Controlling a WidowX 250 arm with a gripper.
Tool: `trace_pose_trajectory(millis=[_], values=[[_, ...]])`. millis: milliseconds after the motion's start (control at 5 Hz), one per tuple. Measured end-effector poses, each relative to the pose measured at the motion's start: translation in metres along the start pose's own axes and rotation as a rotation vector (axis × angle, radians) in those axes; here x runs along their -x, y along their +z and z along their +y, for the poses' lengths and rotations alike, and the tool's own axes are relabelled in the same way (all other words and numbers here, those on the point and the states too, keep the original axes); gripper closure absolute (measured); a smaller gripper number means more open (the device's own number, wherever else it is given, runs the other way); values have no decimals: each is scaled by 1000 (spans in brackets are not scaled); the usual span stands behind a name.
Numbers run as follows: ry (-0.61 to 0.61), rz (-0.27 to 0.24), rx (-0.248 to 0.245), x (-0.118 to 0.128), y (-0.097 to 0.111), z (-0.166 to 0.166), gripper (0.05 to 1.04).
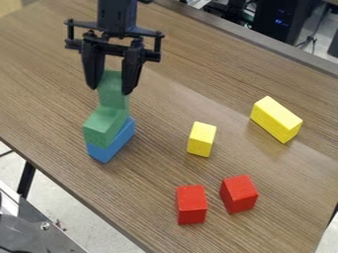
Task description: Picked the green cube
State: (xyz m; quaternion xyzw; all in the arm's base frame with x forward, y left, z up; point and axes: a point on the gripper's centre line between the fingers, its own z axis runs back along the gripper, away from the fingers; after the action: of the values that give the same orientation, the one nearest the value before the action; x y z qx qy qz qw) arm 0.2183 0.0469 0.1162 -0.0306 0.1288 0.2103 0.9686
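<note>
The gripper (pixel 110 90) is holding the green cube (pixel 113 83) between part-open fingers. The pick is probably already under way.

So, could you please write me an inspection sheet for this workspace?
Surface: brown wood-grain table, blocks standing on it.
Job's things: green cube between the gripper's fingers, above a lower green block that sits on a blue block; whether the two greens touch is hard to tell.
Clutter: small yellow block, longer yellow block, left red block, right red block.
Gripper: closed on the green cube.
Cables: dark cords beyond the table's far edge.
Surroundings: black box with blue lights; pale floor.
</note>
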Motion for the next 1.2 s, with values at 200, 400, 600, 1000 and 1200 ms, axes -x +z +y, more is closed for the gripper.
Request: trace_pose_trajectory(millis=[200,400,600,1000,1200], values=[[-86,-23,-17,10,-2,-19,536],[-150,4,-47,23,-15,-35,536],[-188,21,-51,32,-30,-43,536],[-232,10,-40,31,-55,-54,536],[-257,19,-19,26,-67,-62,536]])
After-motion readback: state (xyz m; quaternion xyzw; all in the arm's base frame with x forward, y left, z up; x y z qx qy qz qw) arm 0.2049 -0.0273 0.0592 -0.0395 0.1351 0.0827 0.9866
